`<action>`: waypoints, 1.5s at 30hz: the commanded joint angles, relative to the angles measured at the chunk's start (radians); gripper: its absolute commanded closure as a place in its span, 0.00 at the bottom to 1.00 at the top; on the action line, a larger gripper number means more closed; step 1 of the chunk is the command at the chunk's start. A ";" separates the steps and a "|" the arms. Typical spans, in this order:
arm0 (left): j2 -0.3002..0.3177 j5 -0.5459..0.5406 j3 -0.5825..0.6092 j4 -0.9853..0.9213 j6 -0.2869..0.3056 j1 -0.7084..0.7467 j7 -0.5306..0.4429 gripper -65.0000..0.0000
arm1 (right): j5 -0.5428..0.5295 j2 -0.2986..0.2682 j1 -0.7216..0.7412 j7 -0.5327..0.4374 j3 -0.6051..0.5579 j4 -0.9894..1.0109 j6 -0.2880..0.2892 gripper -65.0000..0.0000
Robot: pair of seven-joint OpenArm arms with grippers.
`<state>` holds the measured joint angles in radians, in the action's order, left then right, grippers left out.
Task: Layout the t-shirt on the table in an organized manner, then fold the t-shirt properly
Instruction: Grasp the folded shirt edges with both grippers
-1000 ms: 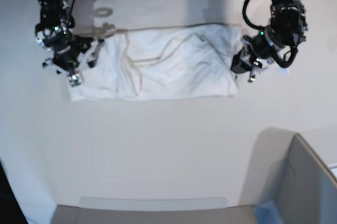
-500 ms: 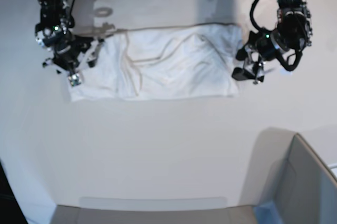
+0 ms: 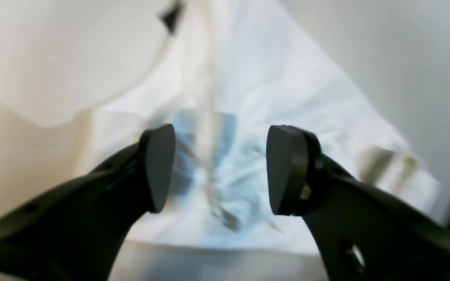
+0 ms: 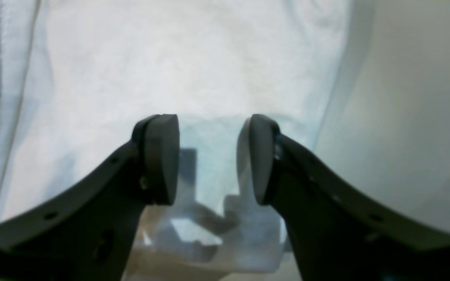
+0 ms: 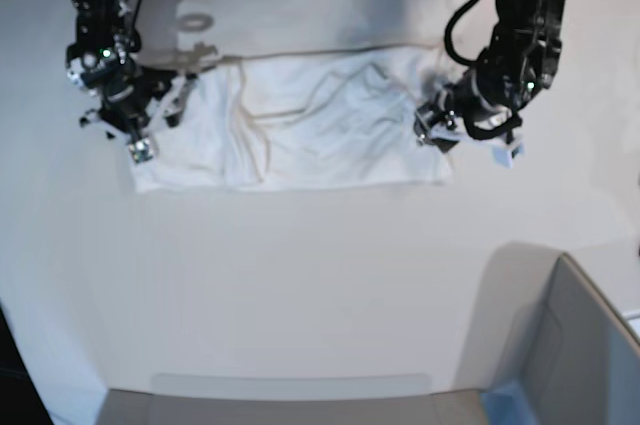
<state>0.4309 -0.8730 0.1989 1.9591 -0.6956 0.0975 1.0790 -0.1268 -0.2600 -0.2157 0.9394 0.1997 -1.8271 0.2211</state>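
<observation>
Left gripper (image 3: 217, 169) has its jaws spread wide, empty, over the shirt's (image 5: 320, 120) end; right gripper (image 4: 213, 158) also has parted jaws holding nothing above the opposite end; the shirt lies rumpled across the white desk (image 5: 300, 285).

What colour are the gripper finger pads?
Matte black, on both the left gripper and the right gripper; the wrist views show them best.

White t-shirt (image 5: 310, 125) lies wrinkled, folded into a wide rectangle, at far side of white table (image 5: 300, 285).
</observation>
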 commanded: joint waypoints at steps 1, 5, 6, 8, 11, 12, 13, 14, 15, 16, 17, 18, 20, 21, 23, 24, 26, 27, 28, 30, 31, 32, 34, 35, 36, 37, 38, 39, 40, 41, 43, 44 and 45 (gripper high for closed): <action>0.010 0.039 0.007 0.026 -0.003 -0.014 0.005 0.44 | 0.000 -0.011 0.012 -0.018 0.007 -0.015 -0.001 0.55; 0.009 0.226 0.055 0.033 -0.003 0.008 -0.007 0.44 | 0.000 -0.029 0.000 -0.018 0.007 -0.013 -0.001 0.55; 0.009 0.257 0.070 0.032 -0.003 0.009 -0.016 0.44 | 0.000 -0.031 0.000 -0.018 0.007 -0.013 -0.001 0.55; 0.009 0.298 0.106 0.027 0.001 0.008 -0.023 0.44 | 0.000 -0.031 0.000 -0.018 0.007 -0.013 -0.001 0.55; 0.009 0.311 0.129 0.027 0.003 0.009 -0.024 0.43 | 0.000 -0.031 0.000 -0.018 0.007 -0.013 -0.001 0.55; 0.009 0.308 0.129 0.027 0.003 0.009 -0.026 0.42 | 0.000 -0.031 0.000 -0.018 0.007 -0.013 -0.001 0.55; 0.007 0.308 0.127 0.027 0.003 0.009 -0.036 0.42 | 0.000 -0.031 0.000 -0.018 0.007 -0.013 -0.001 0.55; 0.007 0.308 0.124 0.027 0.003 0.009 -0.059 0.41 | 0.000 -0.031 0.000 -0.018 0.007 -0.013 -0.001 0.55; 0.009 0.308 0.123 0.027 0.004 0.009 -0.079 0.41 | 0.000 -0.031 -0.001 -0.018 0.007 -0.013 -0.001 0.55; 0.009 0.308 0.123 0.027 0.004 0.009 -0.090 0.41 | 0.000 -0.031 -0.001 -0.018 0.007 -0.013 -0.001 0.55; 0.009 0.308 0.123 0.027 0.004 0.009 -0.098 0.41 | 0.000 -0.031 -0.001 -0.018 0.007 -0.013 -0.001 0.55; 0.009 0.306 0.121 0.027 0.014 0.009 -0.105 0.41 | 0.000 -0.031 -0.001 -0.018 0.007 -0.013 -0.001 0.55; 0.009 0.306 0.121 0.029 0.072 0.009 -0.116 0.41 | 0.000 -0.031 -0.003 -0.018 0.008 -0.013 -0.001 0.55; 0.006 0.306 0.119 0.030 0.107 0.009 -0.116 0.41 | 0.000 -0.031 -0.009 -0.018 0.008 -0.013 -0.001 0.55; 0.004 0.306 0.103 0.027 0.164 0.011 -0.116 0.41 | 0.000 -0.031 -0.015 -0.018 0.008 -0.015 -0.001 0.55; -0.007 0.306 0.089 0.024 0.181 0.011 -0.116 0.41 | 0.000 -0.031 -0.015 -0.018 0.008 -0.015 -0.001 0.55; -0.028 0.306 0.047 0.012 0.207 0.017 -0.115 0.41 | 0.000 -0.031 -0.018 -0.018 0.008 -0.015 -0.001 0.55; -0.031 0.306 0.034 0.006 0.216 0.025 -0.115 0.41 | 0.000 -0.031 -0.023 -0.018 0.008 -0.013 -0.001 0.55; -0.031 0.306 0.027 -0.005 0.231 0.029 -0.115 0.41 | 0.000 -0.031 -0.024 -0.018 0.008 -0.013 -0.001 0.55; -0.028 0.306 0.029 -0.031 0.271 0.029 -0.115 0.41 | 0.000 -0.032 -0.026 -0.018 0.008 -0.013 -0.001 0.55; -0.028 0.306 0.029 -0.042 0.294 0.029 -0.115 0.41 | 0.000 -0.032 -0.026 -0.018 0.008 -0.013 -0.001 0.55; -0.030 0.306 0.030 -0.048 0.316 0.031 -0.115 0.41 | 0.000 -0.032 -0.024 -0.018 0.008 -0.013 -0.001 0.55; -0.031 0.306 0.029 -0.050 0.330 0.040 -0.115 0.41 | 0.000 -0.032 -0.023 -0.018 0.008 -0.013 -0.001 0.55; -0.031 0.306 0.026 -0.050 0.331 0.048 -0.115 0.41 | 0.000 -0.032 -0.023 -0.018 0.008 -0.013 -0.001 0.55; -0.031 0.306 0.026 -0.050 0.333 0.051 -0.116 0.41 | 0.000 -0.032 -0.023 -0.018 0.008 -0.013 -0.001 0.55; -0.034 0.305 0.029 -0.051 0.334 0.051 -0.116 0.41 | 0.000 -0.032 -0.023 -0.018 0.008 -0.013 -0.001 0.55; -0.043 0.305 0.029 -0.053 0.334 0.051 -0.116 0.41 | 0.000 -0.032 -0.023 -0.018 0.008 -0.013 -0.001 0.55; -0.050 0.305 0.030 -0.054 0.336 0.052 -0.116 0.41 | 0.000 -0.032 -0.023 -0.018 0.008 -0.013 -0.001 0.55; -0.056 0.305 0.030 -0.060 0.336 0.052 -0.116 0.41 | 0.000 -0.032 -0.023 -0.018 0.008 -0.013 -0.001 0.55; -0.066 0.305 0.030 -0.073 0.336 0.052 -0.116 0.41 | 0.000 -0.032 -0.023 -0.018 0.008 -0.013 -0.001 0.55; -0.083 0.305 0.030 -0.126 0.337 0.049 -0.116 0.41 | 0.000 -0.032 -0.023 -0.018 0.008 -0.013 -0.001 0.55; -0.089 0.303 0.030 -0.149 0.337 0.049 -0.118 0.41 | 0.000 -0.032 -0.023 -0.018 0.008 -0.013 -0.001 0.55; -0.096 0.303 0.030 -0.168 0.343 0.048 -0.119 0.41 | 0.000 -0.032 -0.023 -0.018 0.008 -0.013 -0.001 0.55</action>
<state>0.3305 -0.5655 0.2317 1.7889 -0.3492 0.1493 0.9413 -0.1272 -0.2817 -0.2489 0.9386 0.2020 -1.8259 0.2211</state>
